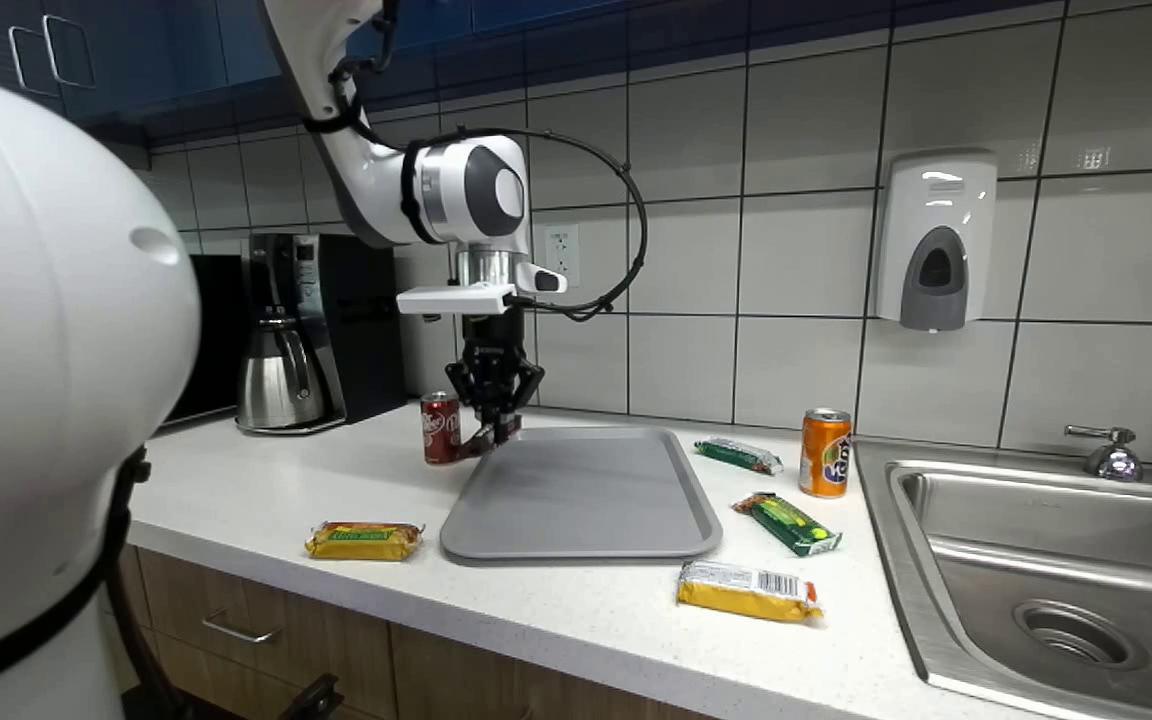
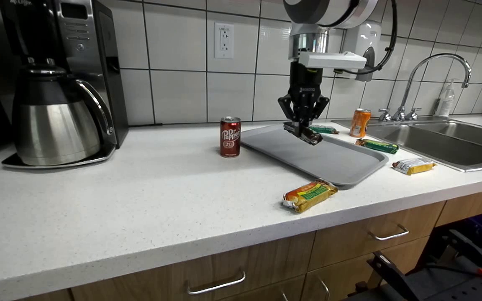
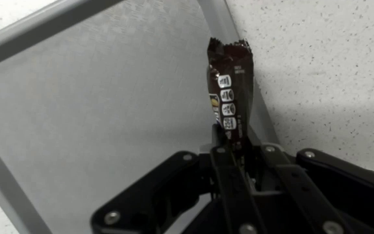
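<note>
My gripper (image 2: 301, 126) is shut on a dark brown wrapped candy bar (image 3: 230, 74). The bar sticks out from between the fingertips, with white label boxes showing in the wrist view; its middle is hidden by the fingers. In both exterior views the gripper points downward, with the bar (image 2: 311, 136) held just above the grey tray (image 1: 591, 490). Seen from the wrist, the bar overlaps one edge of the tray (image 3: 109, 97). A dark red Dr Pepper can (image 2: 230, 137) stands upright on the counter beside the tray, apart from the bar.
Around the tray lie two yellow-wrapped bars (image 1: 364, 541) and two green-wrapped bars (image 1: 789, 523). An orange Fanta can (image 1: 825, 452) stands near the sink (image 1: 1036, 520). A coffee maker (image 2: 57, 96) is at the opposite end, and a tiled wall (image 1: 681, 260) runs behind.
</note>
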